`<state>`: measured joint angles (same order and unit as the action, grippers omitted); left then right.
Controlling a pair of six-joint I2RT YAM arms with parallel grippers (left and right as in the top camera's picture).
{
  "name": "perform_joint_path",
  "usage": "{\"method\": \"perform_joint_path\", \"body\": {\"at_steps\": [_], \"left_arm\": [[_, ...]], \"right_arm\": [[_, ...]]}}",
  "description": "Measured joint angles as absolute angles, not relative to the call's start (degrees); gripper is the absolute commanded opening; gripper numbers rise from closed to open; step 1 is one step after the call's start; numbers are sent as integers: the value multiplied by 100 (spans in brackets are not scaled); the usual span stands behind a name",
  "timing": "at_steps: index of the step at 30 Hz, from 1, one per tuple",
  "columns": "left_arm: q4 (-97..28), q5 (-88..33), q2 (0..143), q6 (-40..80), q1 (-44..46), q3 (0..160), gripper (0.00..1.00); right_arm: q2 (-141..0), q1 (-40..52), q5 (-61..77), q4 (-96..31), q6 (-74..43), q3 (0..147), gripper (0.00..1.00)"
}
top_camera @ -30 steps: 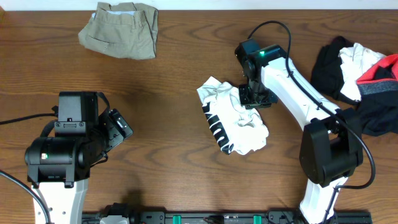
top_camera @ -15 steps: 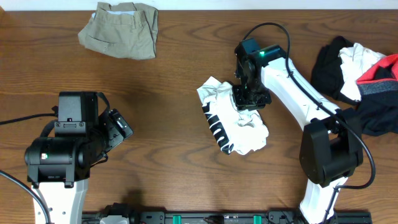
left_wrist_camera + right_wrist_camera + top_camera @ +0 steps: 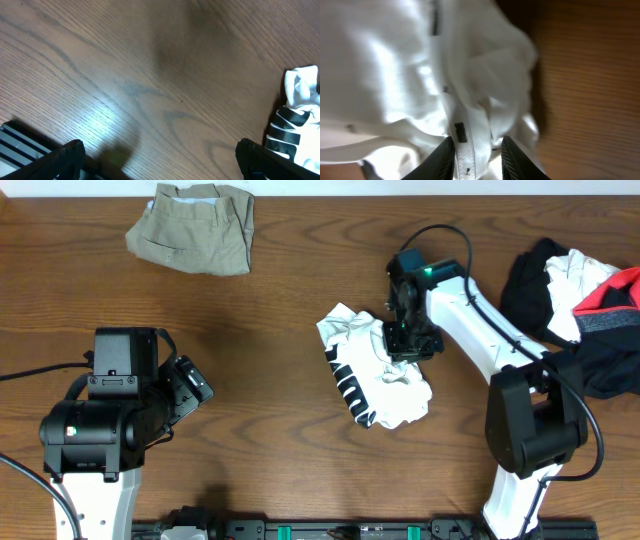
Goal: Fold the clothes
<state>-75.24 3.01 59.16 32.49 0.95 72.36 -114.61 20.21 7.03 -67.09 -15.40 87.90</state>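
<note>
A crumpled white top (image 3: 385,380) with black-white striped trim lies right of the table's middle. My right gripper (image 3: 402,340) is down on its upper right edge. In the right wrist view a white seam band of the top (image 3: 470,145) runs between the two dark fingers (image 3: 442,157), and the right gripper (image 3: 477,155) is part open around it. The left gripper (image 3: 196,386) rests at the left, far from the clothes, wide open over bare wood (image 3: 157,160). The left wrist view catches the top's striped edge (image 3: 297,122) at its right border.
Folded khaki shorts (image 3: 195,225) lie at the back left. A heap of black, white and red garments (image 3: 580,300) sits at the right edge. The right arm (image 3: 480,330) reaches from the front right across to the top.
The right gripper swung a little left over the top and then back right, staying on the same edge of fabric. The left arm has not moved.
</note>
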Motion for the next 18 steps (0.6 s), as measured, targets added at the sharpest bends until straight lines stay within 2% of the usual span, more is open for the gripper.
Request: {"method": "perform_joint_path", "body": {"at_steps": [6,18], "left_arm": [[-7524,301,5916,3251,95,7236,98],[-7526,301,5968,3249,95,7236,98]], "right_arm": [[-11461,1852,687,-6816,-1540,8790,29],[-11461,1861,956,-6818,-1522,8790,36]]}}
